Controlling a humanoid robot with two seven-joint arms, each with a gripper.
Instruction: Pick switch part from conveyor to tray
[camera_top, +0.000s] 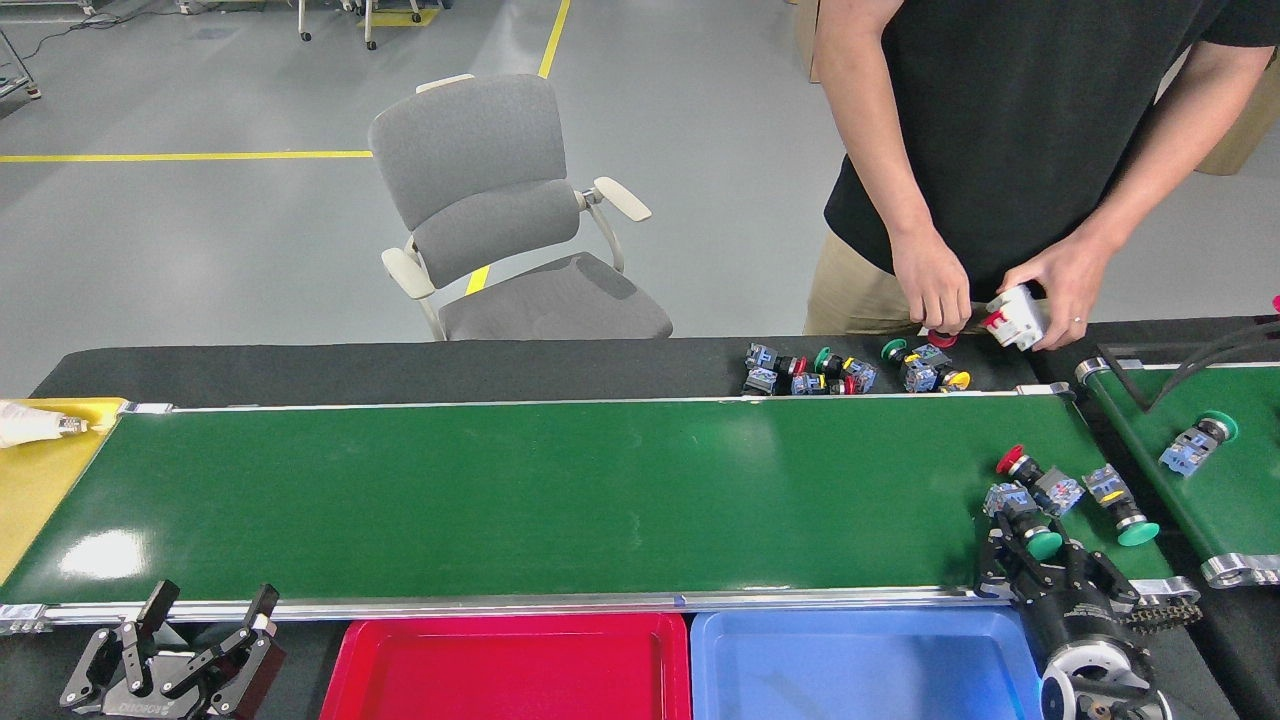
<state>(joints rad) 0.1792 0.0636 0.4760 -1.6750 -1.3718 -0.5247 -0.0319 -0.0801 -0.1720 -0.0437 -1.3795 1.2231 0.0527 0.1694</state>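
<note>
Nearest me, my left gripper (205, 625) hangs below the conveyor's (500, 490) near rail, fingers spread and empty; beside it sit the red tray (505, 670) and the blue tray (860, 665). My right gripper (1040, 555) reaches over the near rail at the belt's right end, fingers parted around a green-capped switch part (1025, 515); I cannot tell if they touch it. Just beyond lie 2 more, a red-capped switch (1035, 480) and a green-capped one (1120, 505). Farther off, a person's hands (935, 290) hold a white part (1015, 318) above a cluster of switches (850, 372).
</note>
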